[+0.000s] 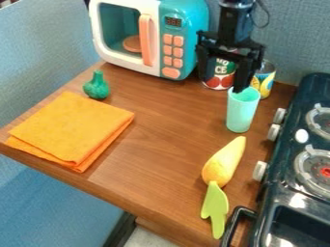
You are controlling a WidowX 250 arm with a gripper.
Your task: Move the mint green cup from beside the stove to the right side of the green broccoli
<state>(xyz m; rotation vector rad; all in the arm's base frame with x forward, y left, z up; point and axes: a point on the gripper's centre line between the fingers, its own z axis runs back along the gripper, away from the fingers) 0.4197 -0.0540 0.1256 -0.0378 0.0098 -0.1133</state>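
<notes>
Wood counter (pixel 164 140) takes up most of the work area. Black toy stove (pixel 278 193) along its right side, burners and knobs visible. Teal-and-white toy microwave (pixel 184 29) at the back left, door looks closed.

Orange cloth (pixel 71 128) folded flat, left part of the counter, near the edge.

Gripper (pixel 222 85) hangs over the back right of the counter, pointing down. Fingers are spread, gap between them, nothing clamped. The right-hand finger in view overlaps the rim of the mint cup (pixel 241 113); can't tell whether it touches, or sits inside or behind the rim. Cup is upright on the counter, near the stove.

Tomato-label can (pixel 220 72) behind the gripper, seen between its fingers. Corn-label can (pixel 264 79) just beside it, behind the cup.

Yellow pear-shaped item (pixel 223 163) lies in front of the cup, narrow end toward it. Lime-green leafy top (pixel 215 207) lies at its wide end, looks to be touching. Small dark-green vegetable (pixel 97 87) upright, between cloth and microwave.

Progress, my read: gripper is near the cup, not yet lined up around it. No grasp made, cup not lifted.
</notes>
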